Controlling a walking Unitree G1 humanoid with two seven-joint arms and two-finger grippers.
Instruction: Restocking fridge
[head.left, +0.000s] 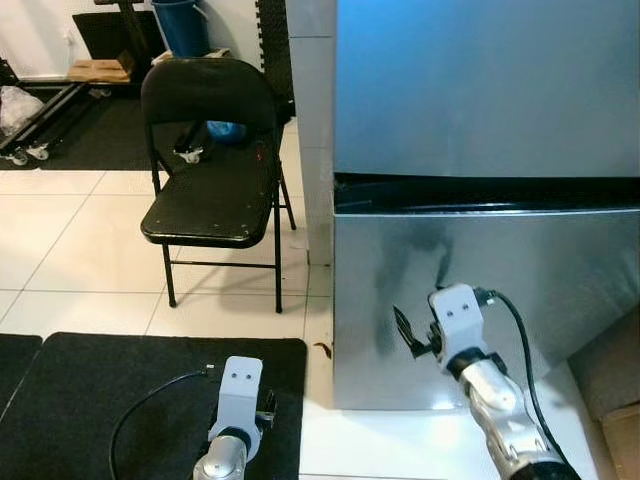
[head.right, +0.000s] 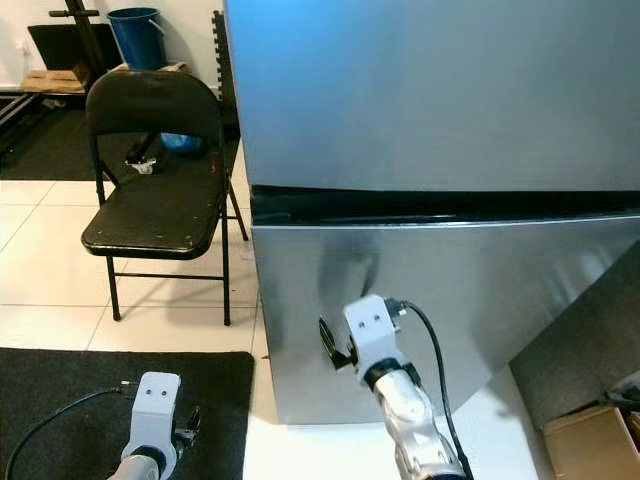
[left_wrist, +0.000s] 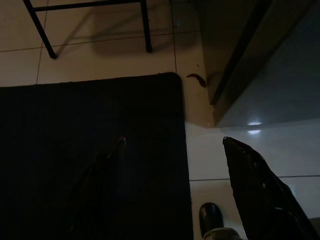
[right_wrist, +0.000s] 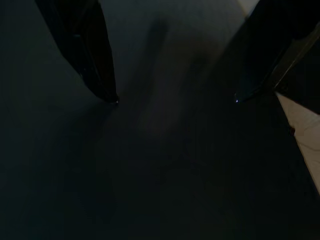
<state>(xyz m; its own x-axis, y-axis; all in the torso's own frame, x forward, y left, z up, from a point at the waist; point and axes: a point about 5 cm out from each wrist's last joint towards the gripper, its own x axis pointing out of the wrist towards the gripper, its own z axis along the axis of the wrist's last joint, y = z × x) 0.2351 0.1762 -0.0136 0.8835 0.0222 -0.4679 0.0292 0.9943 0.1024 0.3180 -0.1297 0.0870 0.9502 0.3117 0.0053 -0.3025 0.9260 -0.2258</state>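
The silver fridge (head.left: 480, 150) stands slightly open on the white tile floor (head.left: 60, 250), its lower door (head.left: 500, 300) meeting the upper one at a dark seam. The right gripper (head.left: 408, 333) is raised just in front of the lower door near its left edge, fingers (right_wrist: 97, 60) spread apart. The left gripper (left_wrist: 172, 150) hangs low over the right edge of a black mat (head.left: 100, 400), its fingers (left_wrist: 255, 185) also spread. A black folding chair (head.left: 210, 160) stands beside the fridge's left side.
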